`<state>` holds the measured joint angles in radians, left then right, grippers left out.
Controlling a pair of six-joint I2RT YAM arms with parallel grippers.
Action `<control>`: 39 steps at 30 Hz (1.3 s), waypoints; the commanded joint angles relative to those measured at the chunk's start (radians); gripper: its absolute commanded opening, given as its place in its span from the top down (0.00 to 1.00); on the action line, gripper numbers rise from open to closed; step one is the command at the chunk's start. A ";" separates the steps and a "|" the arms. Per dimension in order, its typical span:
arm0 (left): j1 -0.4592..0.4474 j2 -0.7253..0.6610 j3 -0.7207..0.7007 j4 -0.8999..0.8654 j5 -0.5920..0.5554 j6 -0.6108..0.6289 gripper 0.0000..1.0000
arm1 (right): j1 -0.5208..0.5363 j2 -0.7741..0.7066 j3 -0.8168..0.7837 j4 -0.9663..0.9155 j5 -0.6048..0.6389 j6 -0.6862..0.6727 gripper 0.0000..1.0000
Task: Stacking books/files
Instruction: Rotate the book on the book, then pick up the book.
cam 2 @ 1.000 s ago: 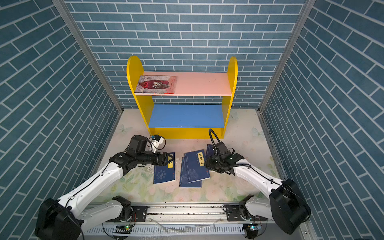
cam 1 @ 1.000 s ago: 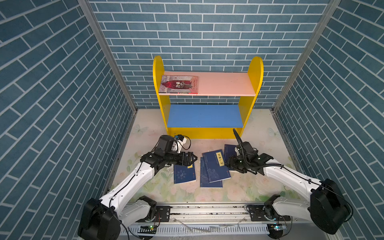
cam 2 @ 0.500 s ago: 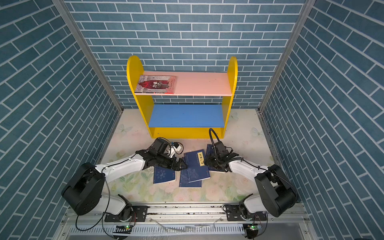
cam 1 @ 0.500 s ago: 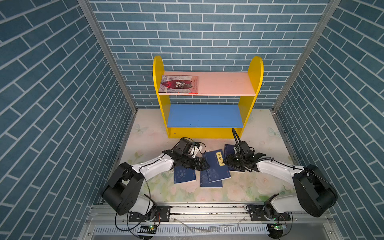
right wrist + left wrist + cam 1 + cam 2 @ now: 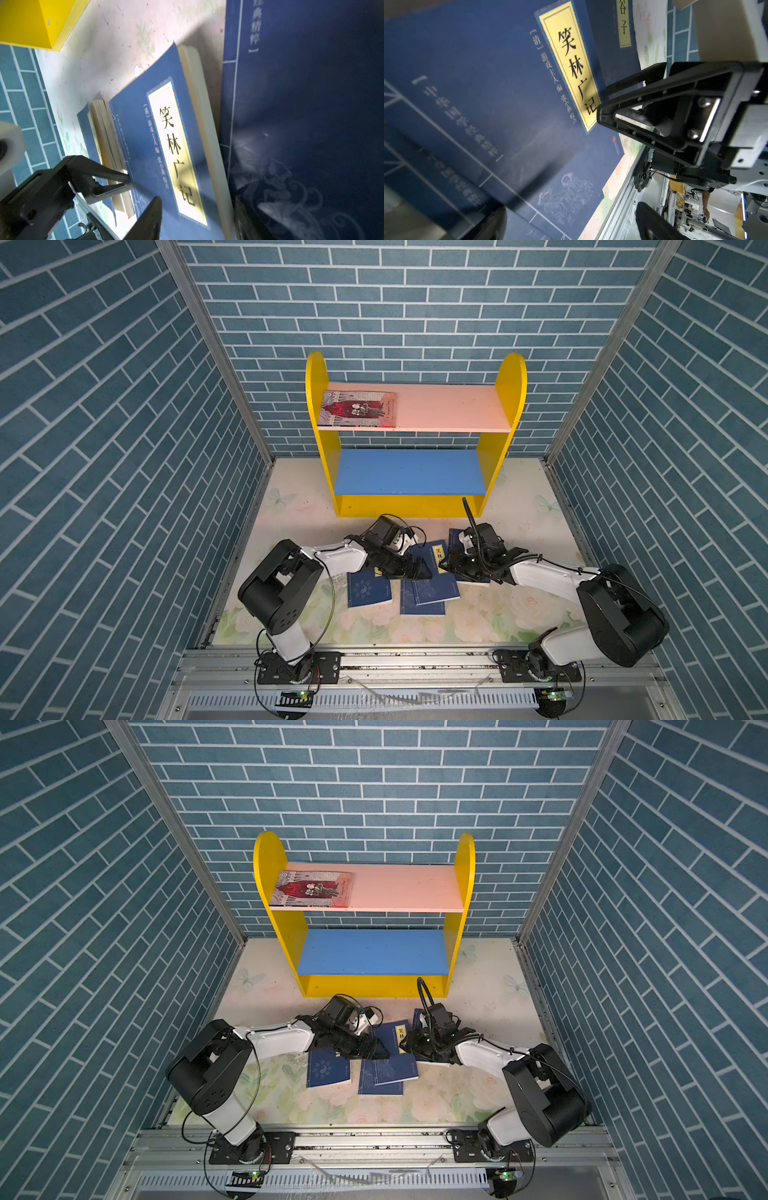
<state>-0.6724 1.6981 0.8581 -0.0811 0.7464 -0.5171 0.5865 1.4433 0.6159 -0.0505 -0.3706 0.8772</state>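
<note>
Three navy books with yellow title strips overlap on the floor in both top views, and a fourth (image 5: pixel 368 589) lies apart to their left. The topmost book (image 5: pixel 434 568) (image 5: pixel 512 87) (image 5: pixel 166 149) rests across the others. My left gripper (image 5: pixel 419 570) (image 5: pixel 571 225) is open at its left edge, fingers spread wide over the cover. My right gripper (image 5: pixel 445 565) (image 5: pixel 197 218) is at its right edge, jaws apart, one finger (image 5: pixel 149 218) over the cover and the page edge between them. A red illustrated book (image 5: pixel 359 408) lies on the top shelf.
The yellow bookshelf (image 5: pixel 505 406) stands against the back wall, with a pink upper board and a blue lower board (image 5: pixel 409 470). Blue brick walls close in on three sides. A metal rail (image 5: pixel 415 659) runs along the front edge of the floral floor.
My left arm has swung right, from over the left book to the middle book's left edge. My right gripper has crept left onto that book's right edge, jaws narrowing slightly.
</note>
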 commanded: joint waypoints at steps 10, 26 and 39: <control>-0.012 -0.010 -0.037 0.012 -0.023 0.025 0.01 | 0.004 -0.149 -0.107 0.100 -0.232 0.017 0.49; -0.003 -0.012 -0.020 -0.112 -0.083 0.052 0.01 | 0.006 -0.190 -0.145 -0.095 -0.089 0.049 0.46; -0.003 -0.012 -0.065 0.019 0.033 0.011 0.03 | 0.008 -0.084 -0.246 0.206 -0.177 0.145 0.48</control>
<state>-0.6724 1.6672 0.8192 -0.0673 0.7433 -0.4980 0.5892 1.3174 0.4042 0.0792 -0.5320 0.9672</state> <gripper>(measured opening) 0.970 0.523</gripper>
